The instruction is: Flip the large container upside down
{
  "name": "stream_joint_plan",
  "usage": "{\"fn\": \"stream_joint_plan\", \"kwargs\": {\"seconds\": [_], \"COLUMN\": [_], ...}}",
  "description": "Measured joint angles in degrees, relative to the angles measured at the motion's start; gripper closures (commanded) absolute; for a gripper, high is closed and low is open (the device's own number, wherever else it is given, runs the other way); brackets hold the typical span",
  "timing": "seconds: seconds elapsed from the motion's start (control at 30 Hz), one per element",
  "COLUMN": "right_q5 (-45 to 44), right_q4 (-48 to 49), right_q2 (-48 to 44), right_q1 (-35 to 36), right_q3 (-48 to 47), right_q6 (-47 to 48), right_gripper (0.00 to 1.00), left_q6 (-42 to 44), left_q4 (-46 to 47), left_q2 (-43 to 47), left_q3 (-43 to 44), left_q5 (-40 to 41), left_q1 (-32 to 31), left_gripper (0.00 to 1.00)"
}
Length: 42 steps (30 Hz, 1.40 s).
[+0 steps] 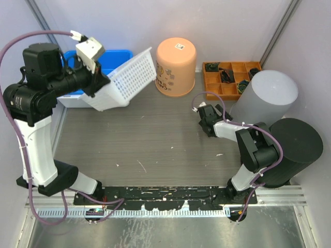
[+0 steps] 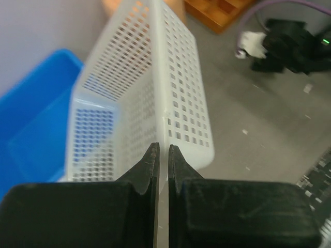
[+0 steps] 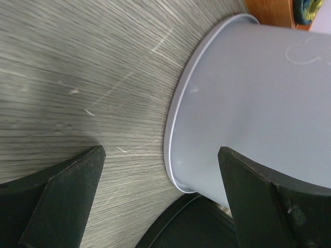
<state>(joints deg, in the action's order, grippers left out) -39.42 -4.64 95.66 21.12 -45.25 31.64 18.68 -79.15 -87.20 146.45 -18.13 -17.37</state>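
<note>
Holding white mesh basket (image 1: 126, 77) by one thin side wall in left gripper (image 2: 161, 150), pinched almost shut on it, tilted in the air at rear-left over blue bin (image 1: 111, 58). Could pivot or slip out of that single-wall pinch during rotation, or clip orange bucket (image 1: 176, 66) just beside its rim. Best room on bare tabletop (image 1: 155, 139) centre-front, well apart from right gripper (image 3: 160, 152), spread wide and empty, low beside grey bucket (image 3: 248, 103).

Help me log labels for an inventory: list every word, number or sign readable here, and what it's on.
Nothing can be read outright.
Peach bucket, sticker on its upturned base: dark print, too small to read.
Its side printing: too small to read.
Grey bucket: faint outline drawing, no letters.
</note>
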Motion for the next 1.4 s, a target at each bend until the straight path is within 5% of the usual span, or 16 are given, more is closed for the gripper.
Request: {"fn": "stream_joint_plan", "kwargs": {"seconds": [0.4,0.7,0.73,0.77,0.8,0.83,1.07,1.4], "right_q5": [-2.01,-2.36,-2.36,-2.38,-2.4,-2.4,-2.67,-5.7], "right_q4": [0.74,0.68,0.68,0.68,0.66,0.68,0.76,1.2], "right_q2": [-0.96,-1.55,-1.55,-1.55,-1.55,-1.55,-1.22,0.74], "right_q1": [-2.99,-3.21,-3.23,-3.23,-3.23,-3.23,-3.21,-3.37], "right_q3": [1.55,2.27,2.29,2.29,2.29,2.32,2.32,1.75], "right_q6": [0.02,0.09,0.09,0.09,0.11,0.09,0.13,1.46], "right_gripper": [0.0,0.0,0.0,0.0,0.0,0.0,0.0,0.0], "left_q6": [-4.63,-3.87,-3.02,-2.01,-0.55,0.81,3.65,1.92], "left_q4": [-6.36,-0.68,-0.59,-0.92,-1.57,-2.03,-3.82,0.22], "left_q2": [7.19,19.58,19.74,19.5,18.84,18.03,15.78,17.35], "left_q3": [-11.26,-43.45,-46.25,-48.39,-49.7,-50.49,-54.84,-72.19], "left_q5": [-11.02,-14.12,-15.15,-15.82,-16.17,-15.78,-9.35,-2.78], "left_q1": [-5.22,-5.79,-6.32,-7.41,-9.01,-11.43,-29.64,-37.59], "left_gripper": [1.0,1.0,0.9,0.69,0.27,0.02,0.01,0.01]}}
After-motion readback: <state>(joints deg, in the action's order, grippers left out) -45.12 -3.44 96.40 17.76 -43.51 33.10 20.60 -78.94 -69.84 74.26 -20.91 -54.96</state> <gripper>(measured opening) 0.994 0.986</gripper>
